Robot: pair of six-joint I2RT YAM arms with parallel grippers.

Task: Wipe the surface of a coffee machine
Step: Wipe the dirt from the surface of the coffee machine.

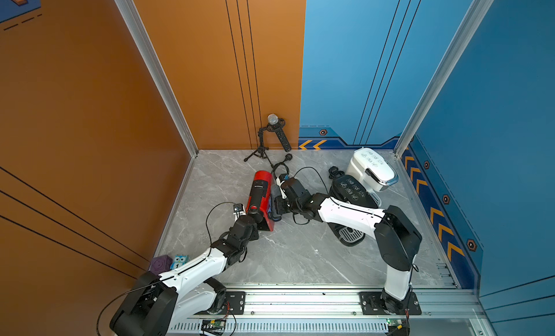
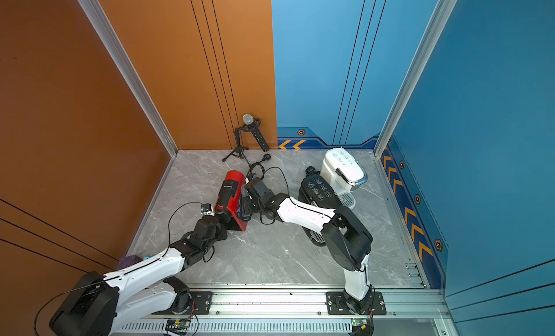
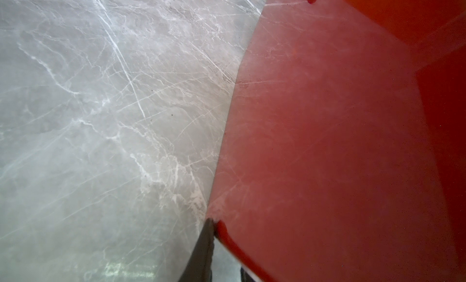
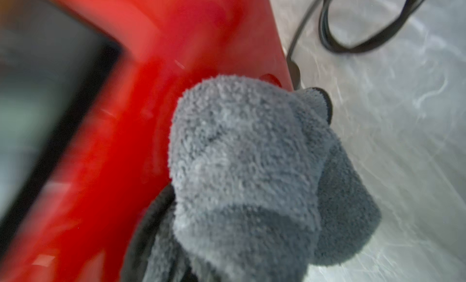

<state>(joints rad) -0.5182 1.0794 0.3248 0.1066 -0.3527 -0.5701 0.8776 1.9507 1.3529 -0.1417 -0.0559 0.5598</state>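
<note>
On the grey desk (image 1: 300, 253), near the middle, sits the red coffee machine (image 1: 260, 196). The left fingers (image 3: 201, 253) are at its near end, pressed together on a thin red edge of the machine. The right fingers (image 1: 278, 207) are squeezed tight on a fluffy grey cloth (image 4: 247, 167). The cloth touches the machine's right side. A black cord (image 4: 324, 28) loops on the desk close by. A black coffee machine (image 1: 351, 193) and a white coffee machine (image 1: 372, 169) stand off to the right. A small microphone stand (image 1: 262, 145) is by the back wall. A purple block (image 1: 160, 264) and a blue owl toy (image 1: 179, 262) sit in the near left corner.
</note>
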